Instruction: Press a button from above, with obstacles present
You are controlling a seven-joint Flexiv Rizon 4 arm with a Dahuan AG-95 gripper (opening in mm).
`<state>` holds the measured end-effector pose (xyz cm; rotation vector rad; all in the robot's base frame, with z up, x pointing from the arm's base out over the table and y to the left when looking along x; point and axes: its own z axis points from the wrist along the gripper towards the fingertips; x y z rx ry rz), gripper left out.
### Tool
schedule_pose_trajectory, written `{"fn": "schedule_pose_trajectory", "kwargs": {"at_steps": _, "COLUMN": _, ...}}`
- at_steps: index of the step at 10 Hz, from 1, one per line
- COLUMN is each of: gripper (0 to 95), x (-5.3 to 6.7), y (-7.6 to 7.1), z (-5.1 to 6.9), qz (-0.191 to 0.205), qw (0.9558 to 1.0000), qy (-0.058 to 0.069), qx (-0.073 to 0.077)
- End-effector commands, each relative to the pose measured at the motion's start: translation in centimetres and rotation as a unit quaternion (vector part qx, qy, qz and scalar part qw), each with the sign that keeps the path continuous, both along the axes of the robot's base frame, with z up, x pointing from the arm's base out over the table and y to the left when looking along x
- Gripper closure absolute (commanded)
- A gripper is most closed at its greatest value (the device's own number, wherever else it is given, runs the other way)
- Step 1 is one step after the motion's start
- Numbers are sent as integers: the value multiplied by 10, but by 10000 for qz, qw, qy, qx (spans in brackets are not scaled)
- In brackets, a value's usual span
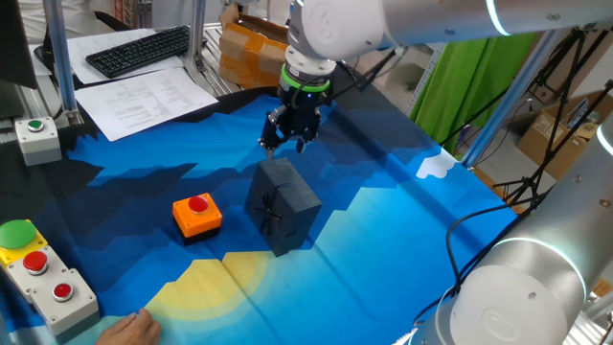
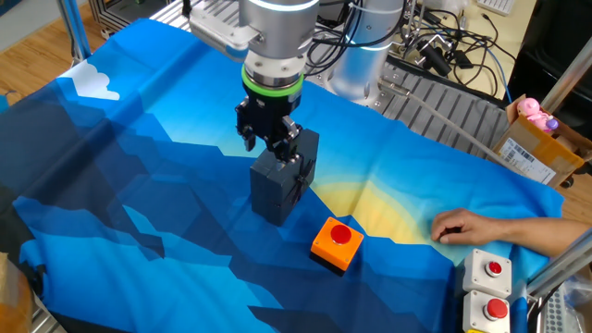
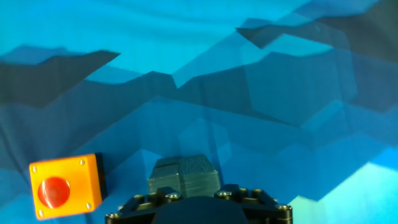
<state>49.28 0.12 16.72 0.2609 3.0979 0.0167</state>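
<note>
Hand view: one button (image 3: 60,186), one block (image 3: 183,175).

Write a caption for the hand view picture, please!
Looking down past the robot's hand at a dark grey rectangular block, with the orange box and its round red button beside it on blue patterned cloth.

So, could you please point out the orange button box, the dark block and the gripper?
orange button box (image 1: 197,215), one fixed view, on its red cap.
dark block (image 2: 277,188), the other fixed view, on its side face.
gripper (image 1: 284,144), one fixed view, between the fingertips.

Matte dark block (image 1: 282,204), glossy red button (image 1: 199,203) on smooth orange plastic, creased blue cloth (image 1: 383,201).
</note>
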Motion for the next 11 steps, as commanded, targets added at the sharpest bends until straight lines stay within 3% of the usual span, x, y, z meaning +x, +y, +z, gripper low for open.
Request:
{"fn": "schedule_pose_trajectory", "kwargs": {"at_steps": 1, "gripper": 950, "x": 0, "y": 1, "z": -2, "qz": -281, "qw": 9996, "qy": -47, "qx": 23}}
{"fn": "schedule_pose_trajectory", "kwargs": {"at_steps": 11, "gripper": 950, "x": -4, "y": 3, "z": -9, "qz": -258, "qw": 9996, "qy": -42, "qx": 49}}
